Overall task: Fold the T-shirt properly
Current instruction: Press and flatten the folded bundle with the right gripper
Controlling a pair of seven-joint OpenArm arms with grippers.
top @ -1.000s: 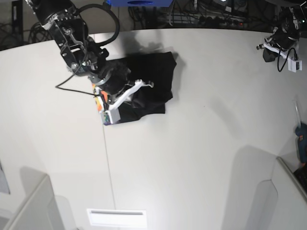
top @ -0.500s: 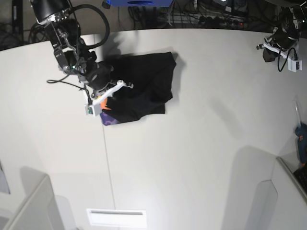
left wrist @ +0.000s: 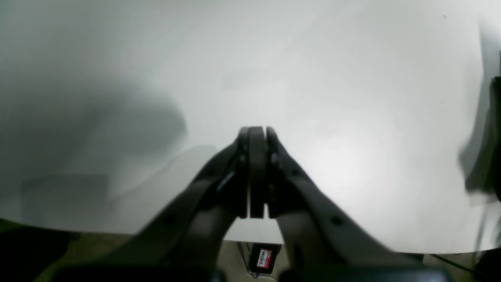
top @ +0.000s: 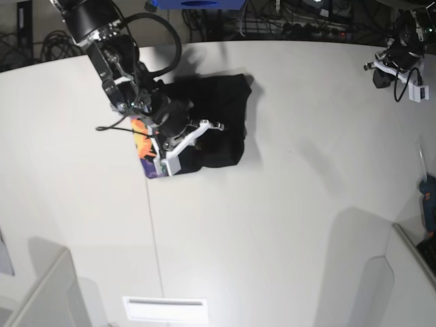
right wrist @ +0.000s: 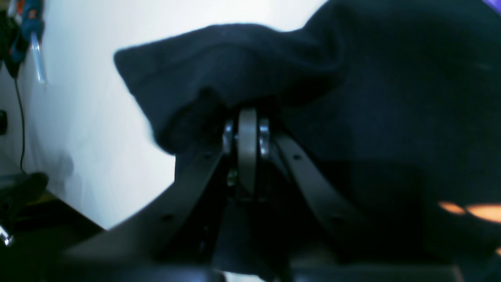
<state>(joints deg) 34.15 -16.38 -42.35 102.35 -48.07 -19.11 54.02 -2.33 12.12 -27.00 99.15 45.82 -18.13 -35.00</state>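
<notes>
My right jaws (right wrist: 248, 131) are clamping a fold of the black T-shirt (top: 208, 122), lying mid-desk (top: 286, 204). My left jaws (left wrist: 256, 172) are idling together, well apart. The bunched cloth may be slipping free, spoiling the fold.
</notes>
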